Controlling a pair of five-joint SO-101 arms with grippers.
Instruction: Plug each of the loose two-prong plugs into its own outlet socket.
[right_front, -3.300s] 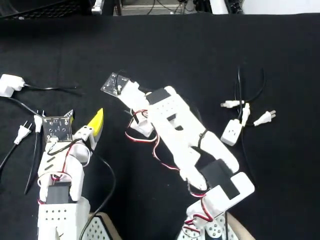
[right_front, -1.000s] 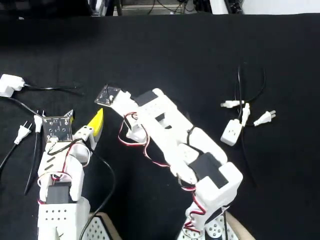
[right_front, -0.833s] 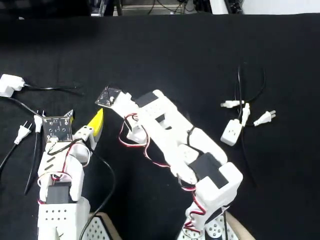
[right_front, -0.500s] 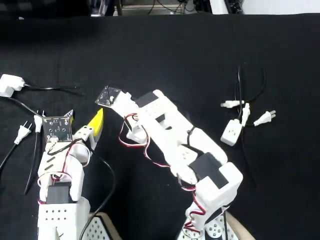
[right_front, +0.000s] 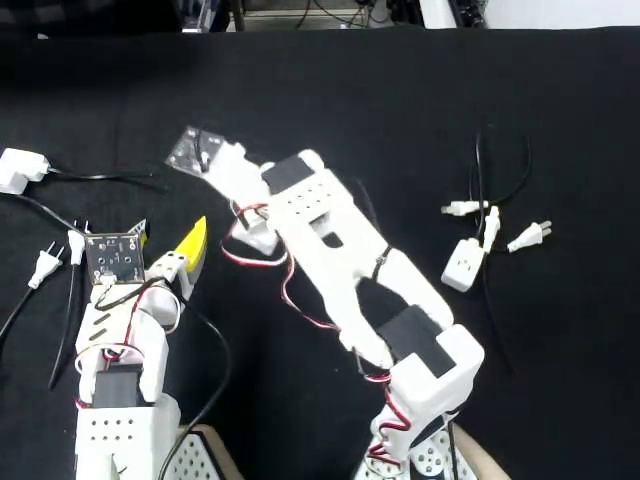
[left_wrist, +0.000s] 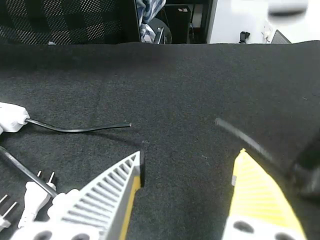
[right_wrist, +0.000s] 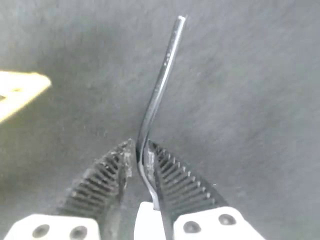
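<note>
The right gripper (right_wrist: 142, 149) jaws clamp a black cable (right_wrist: 161, 80), its cut end projecting past the tips. The left gripper (left_wrist: 190, 155) jaws stand wide apart over the tabletop (left_wrist: 190, 90).

Light falls evenly from above, and the black cloth on the bench (right_front: 420, 110) swallows most of it, so shadows under the 2 arms hardly show. The white shell of the right arm (right_front: 330, 230) glares almost to plain white. From the left wrist, the far wall (left_wrist: 250, 20) beyond the bench burns out bright, and a dark streak (left_wrist: 240, 139) beside the yellow finger (left_wrist: 257, 190) is smeared. From the right wrist, the cloth looks washed out, a thin glint runs along the black cable (right_wrist: 162, 75), and a yellow shape (right_wrist: 20, 95) is a soft blur.
</note>
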